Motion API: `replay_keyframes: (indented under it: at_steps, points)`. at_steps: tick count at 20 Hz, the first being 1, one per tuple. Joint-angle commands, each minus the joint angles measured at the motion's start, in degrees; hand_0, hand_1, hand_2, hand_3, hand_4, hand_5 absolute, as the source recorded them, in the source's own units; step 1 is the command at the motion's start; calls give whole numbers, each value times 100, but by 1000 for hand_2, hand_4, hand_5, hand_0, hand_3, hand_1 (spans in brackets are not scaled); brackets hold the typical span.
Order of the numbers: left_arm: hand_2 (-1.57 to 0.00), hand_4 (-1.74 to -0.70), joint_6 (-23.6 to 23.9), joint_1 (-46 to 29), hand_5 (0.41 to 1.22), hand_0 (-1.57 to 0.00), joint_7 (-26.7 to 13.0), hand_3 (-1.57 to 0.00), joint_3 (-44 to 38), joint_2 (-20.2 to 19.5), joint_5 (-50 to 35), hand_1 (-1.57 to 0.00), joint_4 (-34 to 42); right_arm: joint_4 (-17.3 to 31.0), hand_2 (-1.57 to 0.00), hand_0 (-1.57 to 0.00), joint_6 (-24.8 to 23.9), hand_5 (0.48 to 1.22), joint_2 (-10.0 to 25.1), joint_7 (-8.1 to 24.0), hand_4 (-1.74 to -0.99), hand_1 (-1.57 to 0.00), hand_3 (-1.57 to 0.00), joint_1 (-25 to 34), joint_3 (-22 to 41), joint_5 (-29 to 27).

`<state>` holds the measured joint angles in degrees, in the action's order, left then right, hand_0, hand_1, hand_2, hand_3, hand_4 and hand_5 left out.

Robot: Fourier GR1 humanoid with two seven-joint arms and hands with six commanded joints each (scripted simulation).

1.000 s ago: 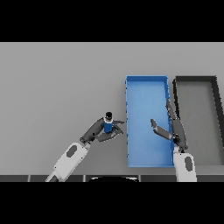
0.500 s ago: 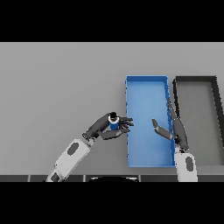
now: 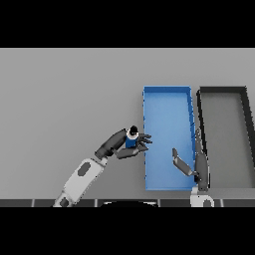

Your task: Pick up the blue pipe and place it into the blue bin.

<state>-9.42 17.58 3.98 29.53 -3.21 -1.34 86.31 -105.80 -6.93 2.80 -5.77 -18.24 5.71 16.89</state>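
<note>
The blue pipe (image 3: 132,138), a short blue cylinder with a dark top, stands upright in my left hand (image 3: 125,146), whose fingers and thumb curl round it. Hand and pipe sit just left of the blue bin (image 3: 167,94), with the fingertips reaching its left wall. The bin is a long open tray with nothing inside. My right hand (image 3: 196,165) hovers over the bin's near right corner, fingers straight and thumb spread, holding nothing.
A dark grey bin (image 3: 223,91) of the same shape stands directly right of the blue one. The grey table (image 3: 64,99) stretches out to the left and behind.
My left hand has carried the pipe to the right, from a little left of the bin up to its left wall. The right hand has moved back toward the near edge.
</note>
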Motion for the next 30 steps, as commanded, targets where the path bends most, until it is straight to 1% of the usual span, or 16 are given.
replay_keyframes:
  at_steps: [1, 2, 3, 4, 5, 8, 10, 11, 12, 14, 17, 18, 22, 23, 27, 30]
  points:
    - [-1570, -1467, -41, -23, 1220, -1570, 7, -1570, 4, 14, -8, -1570, 5, -120, -2, 1, -86, 642, -69, 97, -1184, 1, 1, -46, 44, 89]
    - [-1571, -1467, -61, 4, 1220, -1570, -6, -1571, -9, 57, -5, -1570, 7, -265, -20, 1, -65, 642, -48, 23, -1187, 1, 1, -135, 34, 44]
    - [-1571, -1467, -86, -35, 1221, -1571, 38, -1571, 1, 75, 16, -1571, 14, -417, -41, 1, 128, 648, -78, -144, -1195, -2, 1, -117, 17, -327]
    - [-1571, -1467, -91, -66, 1221, -1571, 42, -1571, -3, 60, 66, -1571, 37, -564, -67, 1, 418, 641, -71, -166, -1198, -12, 0, -101, 26, -744]
    - [-1571, -1467, -128, -68, 1221, -1571, 12, -1571, -1, 89, 57, -1571, 72, -805, -89, 1, 774, 624, 37, -8, -1202, -22, -1, -81, 46, -1178]
    - [-1571, -1467, -210, -138, 1221, -1571, 11, -1571, -16, 106, 79, -1571, 168, -1363, -118, 1, 1448, 600, 540, 739, -1224, -23, -1, 285, 59, -2044]
    - [-1571, -1467, -254, -119, 1221, -1571, -98, -1571, -56, 139, 78, -1571, 195, -1443, -111, 1, 1792, 577, 905, 1410, -1237, -14, 0, 804, 28, -2508]
    - [-1571, -1467, -255, -107, 1221, -1571, -77, -1571, -89, 125, 130, -1571, 163, -1464, -106, 1, 1889, 568, 976, 1687, -1247, -11, 0, 976, 105, -2616]
    - [-1571, -1467, -257, -82, 1221, -1571, -158, -1571, -81, 166, 168, -1571, 152, -1493, -104, 1, 1906, 560, 1048, 1978, -1255, -9, 0, 1235, 151, -2674]
    - [-1571, -1467, -281, -138, 1221, -1571, -109, -1571, -80, 175, 240, -1571, 149, -1503, -90, 1, 2050, 558, 1191, 2290, -1270, -5, 1, 1646, 342, -2671]
    - [-1571, -1467, -283, -62, 1221, -1571, -102, -1571, -149, 241, 340, -1571, 69, -1447, -53, 1, 2229, 556, 1297, 2521, -1296, -2, 1, 2270, 598, -2698]
    - [-1571, -1467, -304, -37, 1221, -1571, -141, -1571, -179, 269, 324, -1571, 73, -1418, -44, 1, 2301, 559, 1342, 2477, -1298, -2, 1, 2529, 634, -2729]
    - [-1571, -1466, -460, 42, 1221, -1571, -38, -1571, -313, 310, 317, -1571, -44, -1338, -45, 1, 2422, 555, 1116, 2897, -1282, 0, 1, 3065, 1076, -2899]
    - [-1571, -1464, -493, 37, 1221, -1571, -11, -1571, -331, 320, 329, -1571, -46, -1250, -46, 1, 2470, 555, 1101, 2897, -1268, 0, 1, 3310, 1106, -2882]
    - [-1571, -1469, -723, -27, 1221, -1571, -183, -1571, -407, 389, 202, -1571, -76, -947, -66, -7, 2519, 540, 986, 3300, -1223, -16, 1, 4085, 1233, -2932]
    - [-1571, -1469, -687, -128, 1221, -1571, -139, -1571, -408, 441, 352, -1571, -28, -642, -83, -23, 2657, 521, 935, 3499, -1186, -32, 1, 4415, 1266, -2991]
